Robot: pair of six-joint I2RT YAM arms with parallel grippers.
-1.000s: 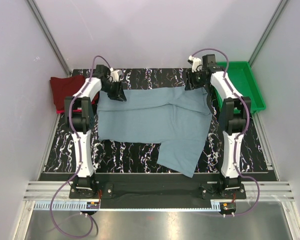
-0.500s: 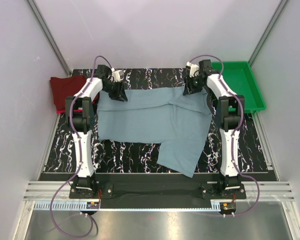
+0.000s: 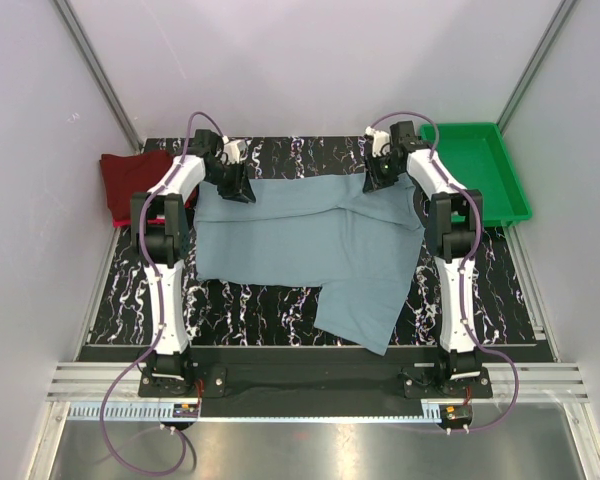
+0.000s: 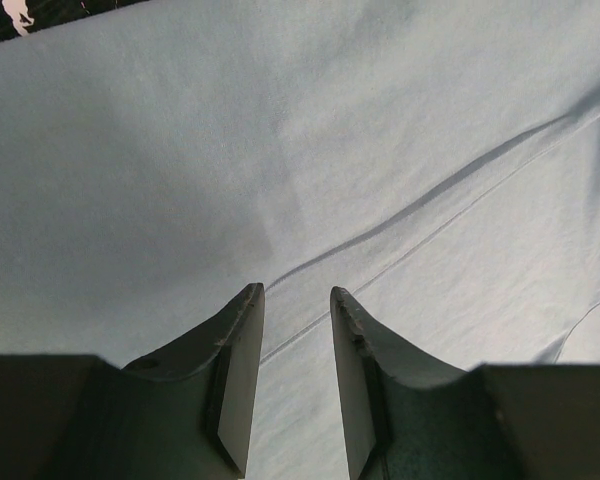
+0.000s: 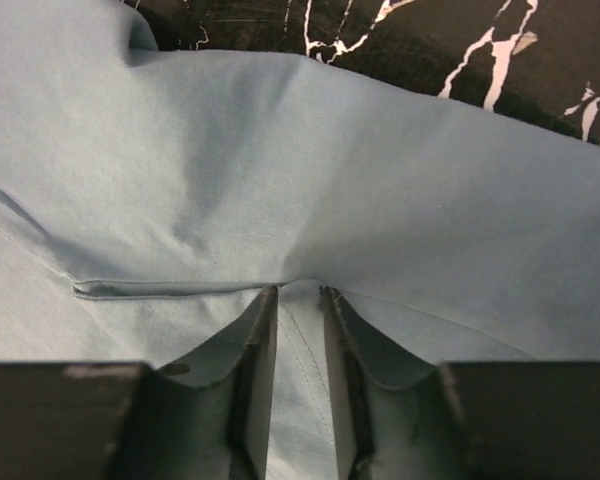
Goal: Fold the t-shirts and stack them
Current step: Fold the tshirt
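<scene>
The large grey-blue t-shirt [image 3: 300, 235] lies spread on the black marbled table, with one part hanging toward the near edge. My left gripper [image 3: 238, 190] hovers over its far left corner; in the left wrist view [image 4: 297, 292] the jaws stand apart over flat cloth [image 4: 280, 150]. My right gripper [image 3: 376, 180] is at the shirt's far right edge; in the right wrist view [image 5: 300, 290] the jaws are closing on a puckered fold of the shirt [image 5: 310, 180] beside a seam. The dark maroon t-shirt [image 3: 132, 180] lies folded at the far left. I cannot make out a separate bright red shirt.
A green plastic tray [image 3: 480, 160] stands at the far right corner, just right of the right arm. Grey walls close in the table on three sides. Bare marbled tabletop [image 3: 250, 300] shows in front of the shirt.
My right gripper has moved left and slightly nearer, from beside the tray onto the shirt's far right edge. The left arm and the shirt's outline have hardly changed.
</scene>
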